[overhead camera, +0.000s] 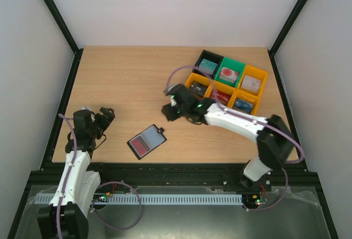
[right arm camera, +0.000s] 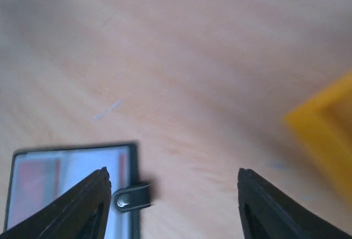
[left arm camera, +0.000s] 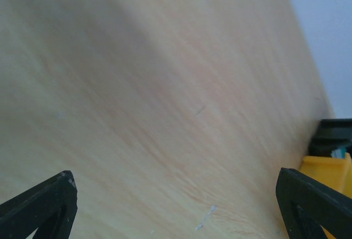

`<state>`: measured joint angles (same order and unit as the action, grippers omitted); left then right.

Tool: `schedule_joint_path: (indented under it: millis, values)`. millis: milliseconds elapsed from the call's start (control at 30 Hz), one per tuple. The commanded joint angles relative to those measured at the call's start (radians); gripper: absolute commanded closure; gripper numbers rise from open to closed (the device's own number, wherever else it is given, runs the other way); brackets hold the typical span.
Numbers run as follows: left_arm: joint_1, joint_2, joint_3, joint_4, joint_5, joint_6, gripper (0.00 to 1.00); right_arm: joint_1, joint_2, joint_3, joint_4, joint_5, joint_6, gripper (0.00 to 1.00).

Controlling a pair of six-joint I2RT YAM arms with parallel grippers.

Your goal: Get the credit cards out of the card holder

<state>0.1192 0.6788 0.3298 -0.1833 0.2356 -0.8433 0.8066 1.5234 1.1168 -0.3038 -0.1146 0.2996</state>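
Black card holder (overhead camera: pixel 150 136) lies open, flat on the table (overhead camera: pixel 121 85), a red credit card (overhead camera: pixel 141 146) inside.

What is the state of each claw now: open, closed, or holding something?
Left claw: open, holding nothing.
Right claw: open, holding nothing.

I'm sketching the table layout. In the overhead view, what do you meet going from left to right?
Left arm → card holder → bins. The right arm is left out because it overlaps the bins.
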Motion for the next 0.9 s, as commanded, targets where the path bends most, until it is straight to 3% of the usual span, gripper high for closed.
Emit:
schedule_joint_path:
  millis: [0, 67, 133, 233, 433, 667, 767, 867]
  values:
    - [0.023, 0.028, 0.022, -0.154, 0.035, -0.109, 0.01, 0.146, 0.153, 0.081, -0.085, -0.010, 0.045, 0.33]
    - [0.022, 0.034, 0.018, -0.190, 0.048, -0.096, 0.01, 0.211, 0.211, 0.125, -0.096, -0.002, 0.058, 0.23]
    - [0.012, 0.036, 0.006, -0.220, 0.054, -0.083, 0.01, 0.276, 0.264, 0.160, -0.112, 0.019, 0.071, 0.05]
    - [-0.031, 0.035, -0.023, -0.233, 0.051, -0.071, 0.01, 0.341, 0.337, 0.201, -0.154, 0.079, 0.096, 0.00]
    - [-0.119, 0.033, -0.059, -0.185, 0.057, -0.068, 0.01, 0.378, 0.453, 0.226, -0.245, 0.214, 0.178, 0.01]
    - [-0.160, 0.055, -0.076, -0.155, 0.057, -0.082, 0.01, 0.352, 0.537, 0.219, -0.217, 0.203, 0.250, 0.01]
    - [-0.165, 0.066, -0.078, -0.125, 0.066, -0.090, 0.01, 0.307, 0.548, 0.213, -0.168, 0.144, 0.276, 0.07]
    - [-0.165, 0.069, -0.076, -0.088, 0.077, -0.105, 0.01, 0.246, 0.561, 0.206, -0.126, 0.074, 0.298, 0.26]
